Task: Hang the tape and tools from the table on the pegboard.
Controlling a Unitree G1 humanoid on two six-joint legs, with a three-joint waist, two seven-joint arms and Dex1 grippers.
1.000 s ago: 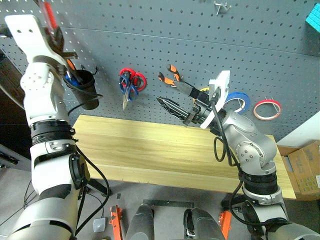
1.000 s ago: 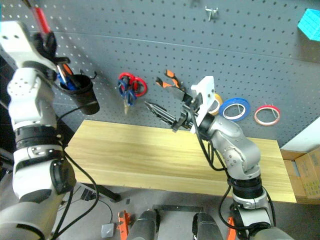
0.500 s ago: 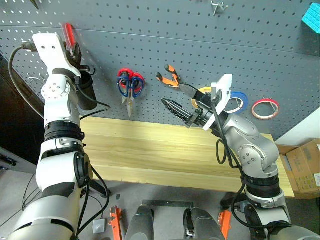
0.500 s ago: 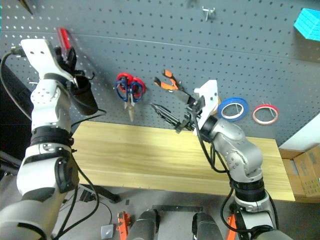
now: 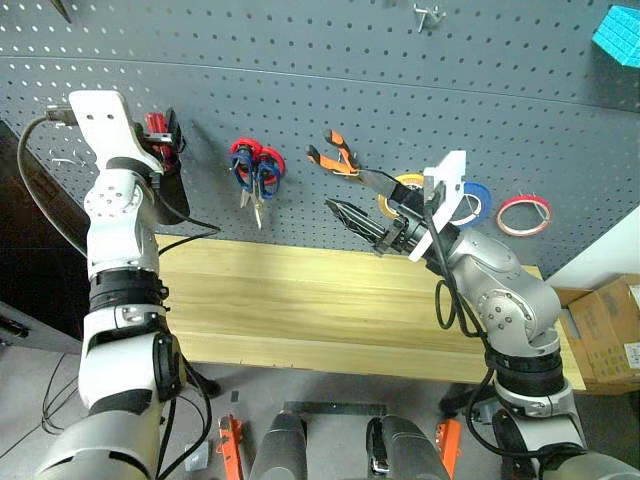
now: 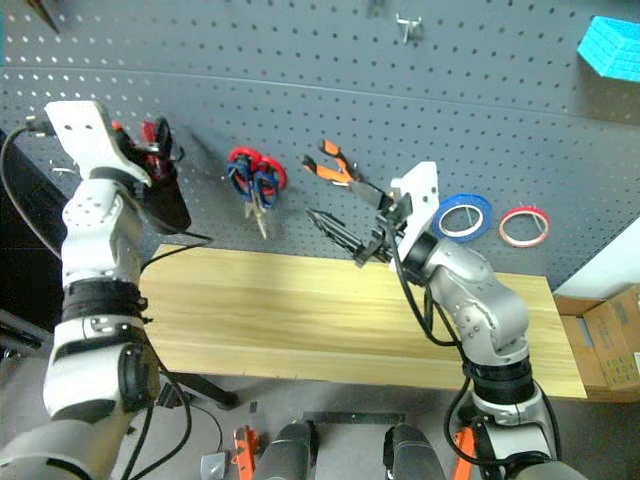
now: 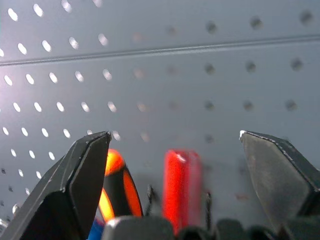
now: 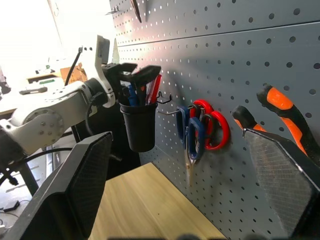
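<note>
The slim red-handled screwdriver (image 7: pixel 181 187) stands upright in the black cup (image 8: pixel 139 127), left pincer (image 7: pixel 177 185) spread around it.

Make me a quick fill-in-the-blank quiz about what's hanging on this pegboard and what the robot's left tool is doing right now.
1. The slim red-handled screwdriver stands in a black ____ on the dark grey pegboard.
2. The left tool has its fingers ____ around that red handle.
3. The thin blue tape ring hangs between a yellow tape ring and a ____ one.
4. The pale wood-grain table top is ____.

Missing words: cup; open; red; bare
</note>
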